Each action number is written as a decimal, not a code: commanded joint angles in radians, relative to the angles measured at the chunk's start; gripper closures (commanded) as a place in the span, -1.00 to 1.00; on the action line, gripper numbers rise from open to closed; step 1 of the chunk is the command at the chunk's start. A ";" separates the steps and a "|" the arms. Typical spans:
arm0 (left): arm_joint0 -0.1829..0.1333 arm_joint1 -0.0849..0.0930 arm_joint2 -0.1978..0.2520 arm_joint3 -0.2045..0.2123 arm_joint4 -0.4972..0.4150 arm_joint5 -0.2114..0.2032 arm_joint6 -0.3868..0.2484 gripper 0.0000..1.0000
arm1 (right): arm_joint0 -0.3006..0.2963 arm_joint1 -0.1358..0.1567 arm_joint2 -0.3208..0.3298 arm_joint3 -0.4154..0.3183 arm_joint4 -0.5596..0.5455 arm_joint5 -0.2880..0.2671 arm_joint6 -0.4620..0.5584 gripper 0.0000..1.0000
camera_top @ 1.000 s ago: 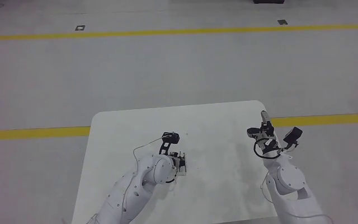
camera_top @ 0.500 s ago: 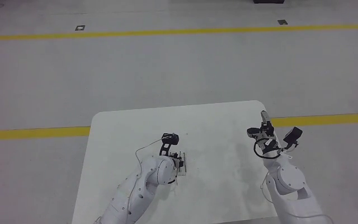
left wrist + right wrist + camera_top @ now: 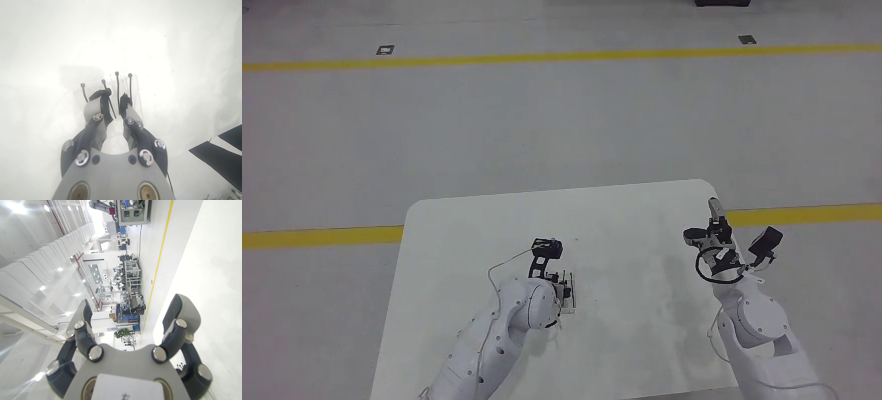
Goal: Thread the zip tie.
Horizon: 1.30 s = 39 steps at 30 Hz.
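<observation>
**Left gripper (image 3: pixel 114 95) low over the ties; nothing picked, threading not begun**

The left gripper is released. Its jaws stand narrowly apart, low over the clear tray (image 3: pixel 139 91), and two of the zip ties (image 3: pixel 130 85) lie in the gap between them. The angled zip tie (image 3: pixel 111 106) runs just beside one finger pad (image 3: pixel 103 102), and the straight zip tie (image 3: pixel 117 87) lies nearer the other. Whether either pad touches a tie cannot be told. Four ties lie on the tray with their heads pointing away from the wrist. As far as they show, each strap is straight and none is looped through its own head.

The right gripper (image 3: pixel 130 308) is spread wide and empty. It is well apart from the tray, at the edge of the table (image 3: pixel 642 220), and points out into the room.

Assessment: the task stands at its first step, with no tie grasped or lifted. In my judgement, four steps are left:
- close on one tie;
- raise it clear of the tray;
- take its tail in the other gripper;
- feed the tail through the head.
</observation>
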<state>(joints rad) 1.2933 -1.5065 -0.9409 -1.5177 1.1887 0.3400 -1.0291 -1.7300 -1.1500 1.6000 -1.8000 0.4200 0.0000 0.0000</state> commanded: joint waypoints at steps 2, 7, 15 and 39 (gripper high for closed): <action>0.002 -0.005 -0.005 0.004 0.012 0.000 -0.003 0.74 | 0.000 0.000 0.000 0.000 0.000 0.000 0.000 -1.00; 0.005 -0.015 -0.012 0.011 0.033 0.000 -0.005 0.68 | 0.000 0.000 0.000 0.000 0.000 0.000 0.000 -1.00; 0.009 -0.032 -0.019 0.026 0.084 0.000 -0.008 0.70 | 0.000 0.000 0.000 0.000 0.000 0.000 0.000 -1.00; 0.013 -0.067 -0.044 0.061 0.119 0.000 -0.021 0.74 | 0.000 0.000 0.000 0.000 0.000 0.000 0.000 -1.00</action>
<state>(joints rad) 1.3065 -1.5725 -0.9840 -1.4579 1.3071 0.3400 -1.0499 -1.7300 -1.1500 1.6000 -1.8000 0.4200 0.0000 0.0000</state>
